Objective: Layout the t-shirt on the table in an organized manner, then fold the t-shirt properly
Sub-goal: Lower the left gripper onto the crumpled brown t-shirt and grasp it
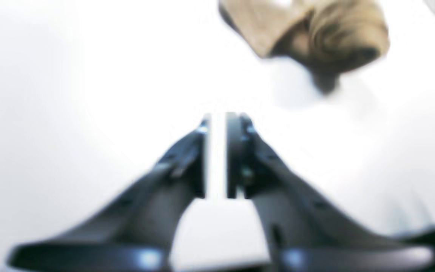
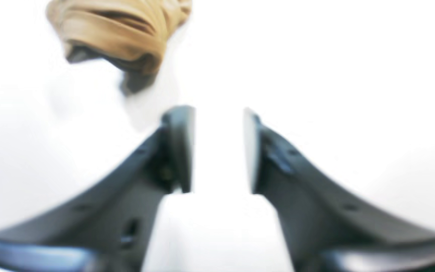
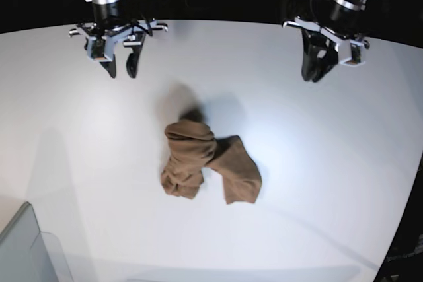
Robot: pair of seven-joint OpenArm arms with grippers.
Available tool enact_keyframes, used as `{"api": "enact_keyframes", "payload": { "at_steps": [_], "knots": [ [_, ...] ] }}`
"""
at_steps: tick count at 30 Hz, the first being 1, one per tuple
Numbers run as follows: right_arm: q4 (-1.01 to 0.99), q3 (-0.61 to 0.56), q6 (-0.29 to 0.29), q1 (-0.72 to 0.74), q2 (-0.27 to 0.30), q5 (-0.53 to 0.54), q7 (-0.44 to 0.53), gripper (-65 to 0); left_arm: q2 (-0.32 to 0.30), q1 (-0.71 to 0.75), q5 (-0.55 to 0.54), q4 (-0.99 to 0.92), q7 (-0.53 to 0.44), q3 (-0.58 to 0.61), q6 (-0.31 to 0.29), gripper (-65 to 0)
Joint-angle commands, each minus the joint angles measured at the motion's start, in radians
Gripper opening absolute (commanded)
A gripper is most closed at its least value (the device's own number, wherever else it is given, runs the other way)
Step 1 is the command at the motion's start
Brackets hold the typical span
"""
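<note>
The brown t-shirt (image 3: 206, 163) lies crumpled in a twisted heap in the middle of the white table (image 3: 344, 163). Neither gripper touches it. My left gripper (image 3: 312, 76) hangs over the table's far side, on the right of the base view, well back from the shirt. In the left wrist view its jaws (image 1: 216, 115) stand a narrow gap apart with nothing between them, and the t-shirt (image 1: 308, 34) is ahead at the top. My right gripper (image 3: 122, 70) hangs at the far left, partly open and empty (image 2: 219, 109), with the t-shirt (image 2: 119, 30) ahead on its left.
A pale translucent bin (image 3: 26, 249) stands at the table's near left corner. The table's curved far edge (image 3: 218, 23) runs just behind both arms, with dark space beyond it. The near right edge (image 3: 403, 229) drops into darkness.
</note>
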Motion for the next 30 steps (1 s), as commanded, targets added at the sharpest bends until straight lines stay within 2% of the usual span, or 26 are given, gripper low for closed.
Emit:
{"api": "enact_keyframes", "payload": {
  "at_steps": [1,4,6,12,14,22,26,30],
  "knots": [
    [0.018,0.000,0.002,0.014,0.000,0.001,0.010,-34.7,-0.004,-0.021,-0.002,0.016,-0.024,-0.001,-0.001,-45.8],
    [0.018,0.000,0.002,0.026,0.002,0.001,-0.008,-28.9,-0.001,-0.116,-0.002,0.003,0.041,0.003,-0.001,-26.8],
    [0.018,0.000,0.002,0.024,0.002,0.001,-0.008,-28.8,0.039,-0.209,-0.002,-0.026,0.090,0.004,-0.004,-20.0],
    [0.016,-0.020,0.002,0.018,0.002,0.001,-0.013,-28.8,0.199,-0.493,0.004,-0.254,0.252,0.015,-0.010,-19.2],
    [0.016,-0.020,0.002,0.003,0.002,0.001,-0.013,-28.8,0.226,-0.584,0.006,-0.350,0.272,0.049,-0.010,-19.3],
    [0.013,-0.013,0.002,-0.006,0.003,-0.004,-0.014,-28.8,0.233,-0.806,0.006,-0.653,0.239,0.288,-0.010,-19.3],
    [0.013,-0.013,0.002,-0.006,0.003,-0.004,-0.014,-28.8,0.234,-0.852,0.006,-0.712,0.237,0.368,-0.009,-19.3],
    [0.012,-0.013,0.002,-0.003,0.003,-0.004,-0.014,-28.8,0.234,-0.869,0.006,-0.752,0.237,0.388,-0.007,-19.3]
  ]
}}
